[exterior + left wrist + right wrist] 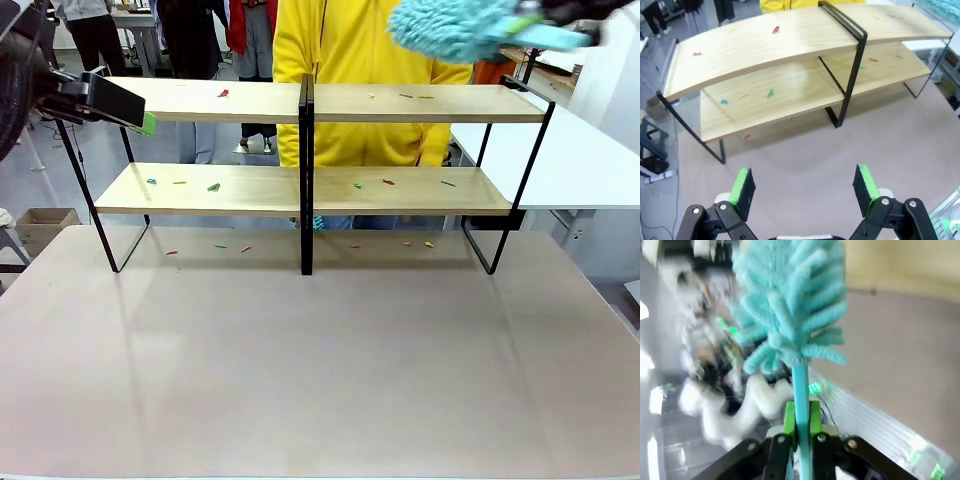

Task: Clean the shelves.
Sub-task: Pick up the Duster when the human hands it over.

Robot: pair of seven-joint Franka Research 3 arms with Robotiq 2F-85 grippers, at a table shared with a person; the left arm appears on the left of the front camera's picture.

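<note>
Wide apart stand the jaws of the left gripper (804, 186), its green pads (743, 184) facing each other with nothing between them; in its wrist view it hangs above the large beige tabletop (850, 145), on the robot's side of the shelves (790, 45) and clear of them. Clamped tight are the jaws of the right gripper (801, 421), pressed from both sides on the thin teal stick of a fluffy turquoise microfibre duster (790, 305); in the front view the duster's head (450, 25) is in the air above the right half of the upper board, not touching it. The shelves, two long light-wood boards in a thin black metal frame with a black centre post, stand upright across the far part of the tabletop; small coloured scraps (213, 187), red, green, yellow and blue, lie scattered on both boards and on the tabletop under the lower one; a person in a yellow top (340, 50) stands just behind the centre post; a white table (570, 160) lies beyond the frame's right end.
</note>
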